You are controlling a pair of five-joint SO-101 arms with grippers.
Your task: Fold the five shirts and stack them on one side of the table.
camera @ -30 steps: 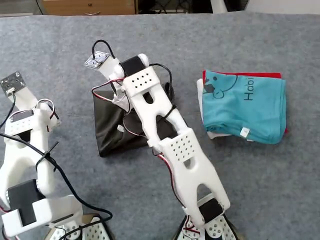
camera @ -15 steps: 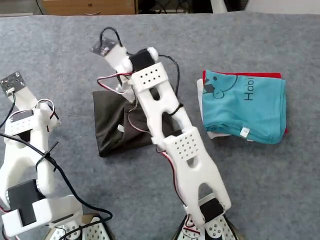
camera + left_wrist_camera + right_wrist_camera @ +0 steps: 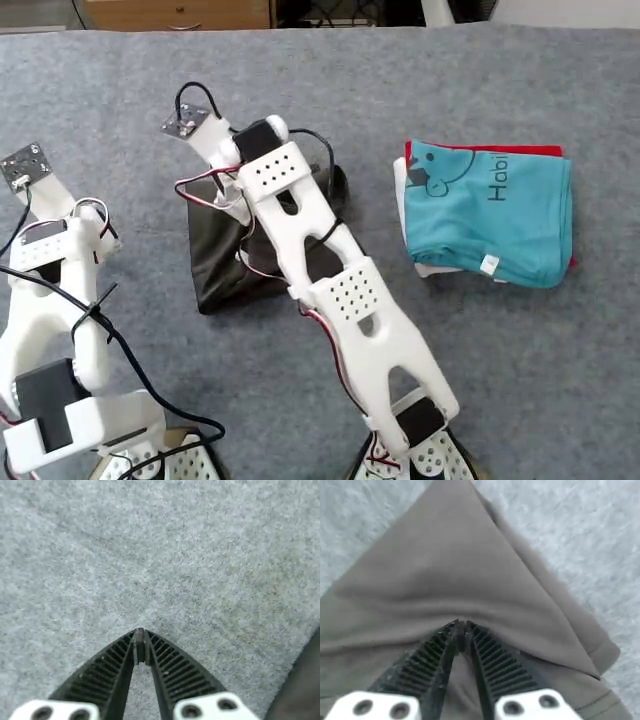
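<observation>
at the left the left gripper point(image 3: 140, 645) hangs over bare grey table point(image 3: 110, 90), its jaws closed tip to tip on nothing; an edge of the dark shirt point(image 3: 215, 262) lies just beside it in its own wrist view. it pins no cloth, so if the shirt is dragged, the folded bundle may slide or open instead of moving as one

in the middle the right gripper point(image 3: 461, 630) is down on the dark shirt, jaws shut tip to tip on nothing and creases running towards them. the hold looks like the top layer alone: lifted from there, the lower layers would likely hang and the fold come undone, and so thin a pinch could slip free. the loose wires point(image 3: 212, 187) by that wrist lie close over the cloth and could snag it

at the right the stack point(image 3: 430, 262), with the teal shirt point(image 3: 500, 225) on top and a red shirt point(image 3: 520, 150) under it, lies apart from the dark shirt. a low carry across could shove its near edge and spoil it

for room: the left arm takes up the table's left side, leaving a narrow strip beside the dark shirt. the far side is open up to the edge below the wooden cabinet point(image 3: 180, 12). a bare strip lies between shirt and stack, and there is open table to the stack's right and on its near side
</observation>
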